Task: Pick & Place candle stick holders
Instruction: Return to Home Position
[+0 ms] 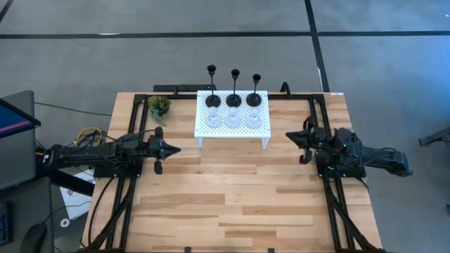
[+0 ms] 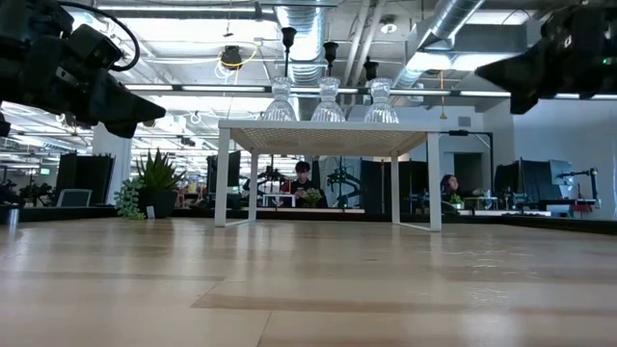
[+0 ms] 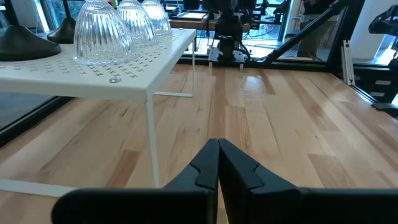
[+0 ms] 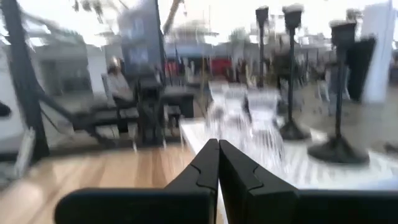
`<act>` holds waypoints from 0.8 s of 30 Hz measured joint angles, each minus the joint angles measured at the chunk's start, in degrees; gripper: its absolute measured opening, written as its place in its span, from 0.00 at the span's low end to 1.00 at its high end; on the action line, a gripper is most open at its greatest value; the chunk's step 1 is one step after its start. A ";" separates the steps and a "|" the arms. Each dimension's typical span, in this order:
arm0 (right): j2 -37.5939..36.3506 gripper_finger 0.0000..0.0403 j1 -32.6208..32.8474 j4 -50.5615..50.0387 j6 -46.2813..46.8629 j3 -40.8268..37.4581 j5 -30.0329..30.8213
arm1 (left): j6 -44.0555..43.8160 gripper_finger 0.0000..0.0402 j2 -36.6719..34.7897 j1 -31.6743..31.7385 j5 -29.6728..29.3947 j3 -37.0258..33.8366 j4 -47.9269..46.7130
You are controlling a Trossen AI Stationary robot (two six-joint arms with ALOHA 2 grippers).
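The left claw (image 1: 174, 149) hangs above the surface (image 1: 232, 204) at about 9 o'clock in the high view, its tip aimed toward 3 o'clock. Its wrist view shows the two dark fingers (image 3: 202, 171) pressed flat against each other. Only a thin seam runs between them, and they grip nothing. The right claw (image 1: 289, 135) hangs at about 3 o'clock, tip aimed toward 9 o'clock. Its own fingers (image 4: 202, 171) are likewise pressed together and empty. In the low view both arms sit high, off the wood, the left at the upper left and the right at the upper right.

Between the two claws and toward 12 o'clock stands the white perforated rack (image 1: 232, 132) on thin legs, well apart from either claw. All six candle stick holders are on its top. The three clear glass candle stick holders (image 1: 233, 120) form the row on the rack's 6 o'clock side, squat and ribbed, set side by side with small gaps. The three black candle stick holders (image 1: 233, 100) form the row on the 12 o'clock side. Each stands upright on its disc base, directly behind a glass one. In the low view their thin stems rise above the glass row.

A small potted plant (image 1: 159, 107) stands on the surface at about 11 o'clock, near the rack's 9 o'clock end. Beyond the surface, a seated person (image 2: 307, 179) shows under the rack in the low view.
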 joint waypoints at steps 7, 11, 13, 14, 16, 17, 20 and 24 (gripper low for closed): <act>-0.02 0.00 0.04 5.32 0.44 -2.18 -6.10 | -0.02 0.02 0.00 0.00 0.00 0.00 0.00; -0.01 0.00 0.07 3.98 0.50 -2.57 -6.19 | -0.52 0.02 0.00 0.00 0.00 0.00 0.00; -0.02 0.00 0.44 2.79 0.93 -2.53 -6.11 | -1.04 0.02 0.00 0.00 0.00 0.00 -0.01; 0.00 0.00 0.72 2.03 0.91 -2.54 -6.12 | -1.10 0.02 0.01 0.00 0.00 0.00 -0.02; 0.00 0.00 1.30 1.52 0.59 -2.57 -6.09 | -1.11 0.02 0.02 0.02 0.00 0.00 -0.02; 0.00 0.00 1.64 1.36 0.14 -2.57 -6.03 | -1.11 0.02 0.02 0.00 0.00 0.00 0.00; 0.00 0.00 2.50 0.88 -0.52 -2.57 -5.74 | -1.11 0.02 0.00 0.00 0.00 0.00 -0.02; 0.00 0.00 3.51 -0.83 -0.55 -2.56 -4.26 | -1.11 0.02 0.00 0.00 0.00 0.00 -0.02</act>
